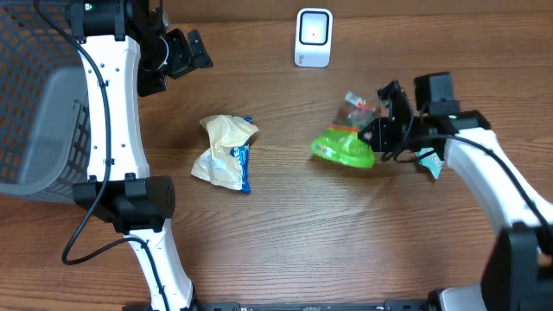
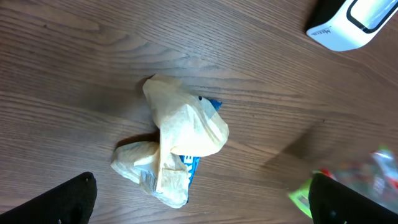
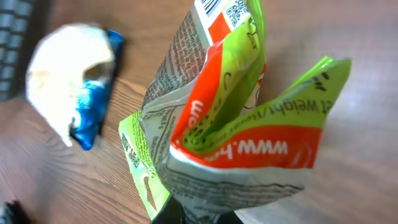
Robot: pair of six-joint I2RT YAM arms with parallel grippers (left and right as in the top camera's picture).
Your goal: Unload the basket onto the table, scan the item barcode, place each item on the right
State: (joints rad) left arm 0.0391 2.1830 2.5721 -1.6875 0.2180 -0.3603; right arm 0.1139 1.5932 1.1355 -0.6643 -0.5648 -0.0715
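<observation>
Bench (image 1: 285, 242): brown wood grain, wide across the whole overhead view, and everything sits on it or hangs over it.
Basket (image 1: 34, 112): grey mesh, off at the far left edge, partly cut off by the frame.
Left arm (image 1: 117, 112): white, reaching up the left side beside the basket, well apart from both packs.
Right arm (image 1: 492, 173): white, coming in from the right edge and bending toward the middle.
Cream pack (image 1: 226, 153): crumpled, cream with a blue end, lying loose on the bench left of centre; nothing touches it.
Green pack (image 1: 344, 149): here's the item! Green and orange, creased, right of centre, on the near side of the scanner and apart from it. In the right wrist view a printed code (image 3: 214, 7) shows at its top edge.
Scanner (image 1: 313, 37): small white unit at the back of the bench, standing alone.
Right hand (image 1: 380, 134): clenched on the green pack, pinching its right end.
Left hand (image 1: 197, 50): released, fingers spread wide, gripping nothing, up at the back left.
</observation>
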